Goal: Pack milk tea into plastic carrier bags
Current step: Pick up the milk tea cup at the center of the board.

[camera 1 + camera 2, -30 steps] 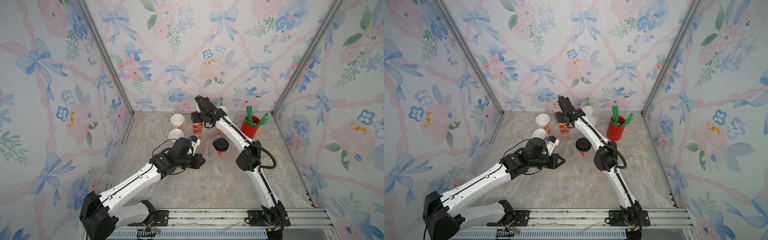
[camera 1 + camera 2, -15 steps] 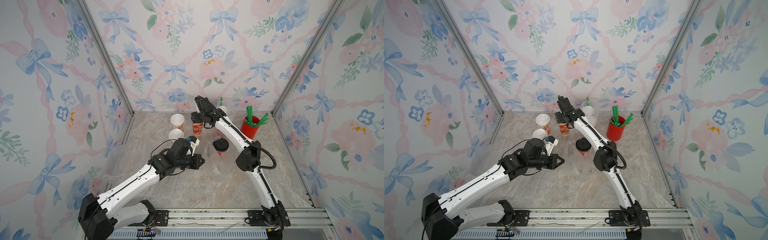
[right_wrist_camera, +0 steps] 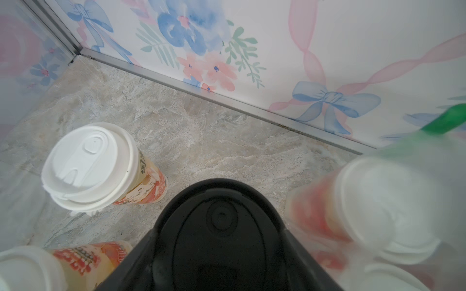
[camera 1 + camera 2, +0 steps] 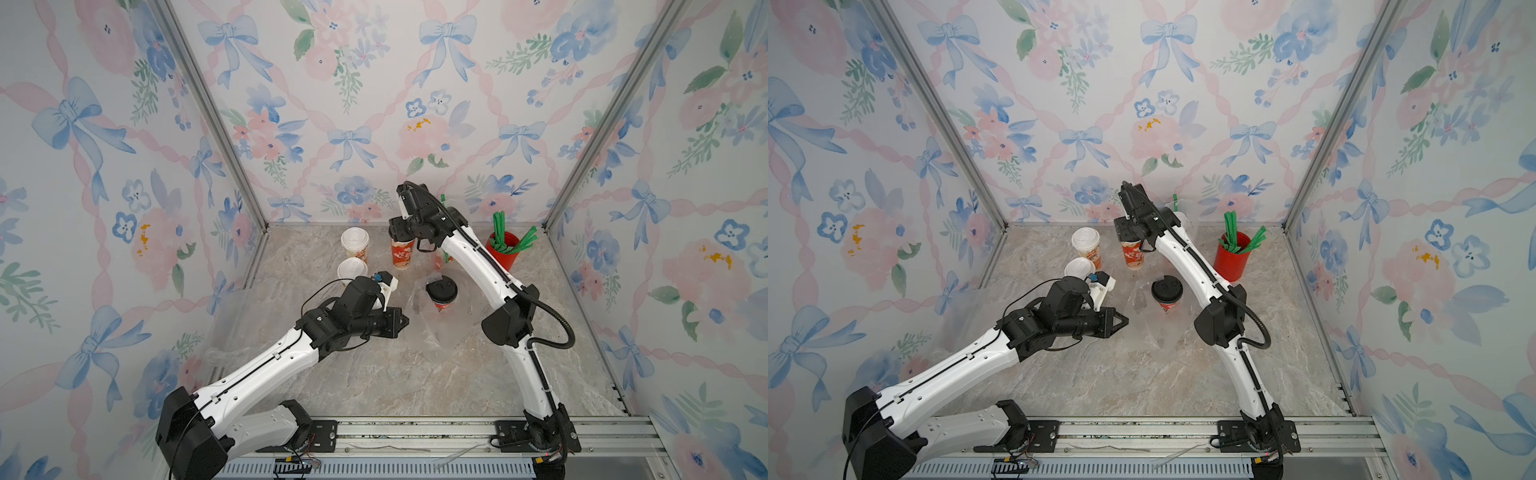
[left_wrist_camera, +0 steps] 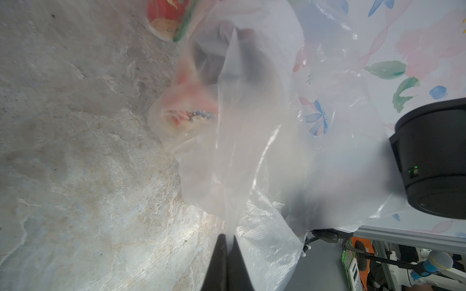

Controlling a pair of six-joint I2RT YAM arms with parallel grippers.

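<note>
Left pincer (image 4: 1124, 321) is clamped shut on a stretched fold of a clear carrier bag (image 4: 1160, 334), well above the marble counter (image 4: 1100, 382). The film spreads ahead of its tips and veils most of the left wrist view. Inside that bag, just ahead of the left pincer, a black-lidded red cup (image 4: 1167, 293) stands upright. Right pincer (image 4: 402, 241) hangs farther back, near the rear wall. Its jaws straddle the lid of a second black-lidded red cup (image 4: 402, 257), which they grip and are lifting off the counter, outside any bag. Well apart from both pincers, beyond the right arm, a plain red cup (image 4: 503, 255) holds green straws (image 4: 498, 232). Just beside the right pincer, on the left arm's side, stand a cream-printed white-lidded cup (image 3: 93, 166) and a second cream cup (image 3: 83, 259), the latter partly hidden by the left wrist in both top views. On its other side, white-lidded red cups (image 3: 383, 209) show blurred behind clear film, with a green straw (image 3: 443, 121).
</note>
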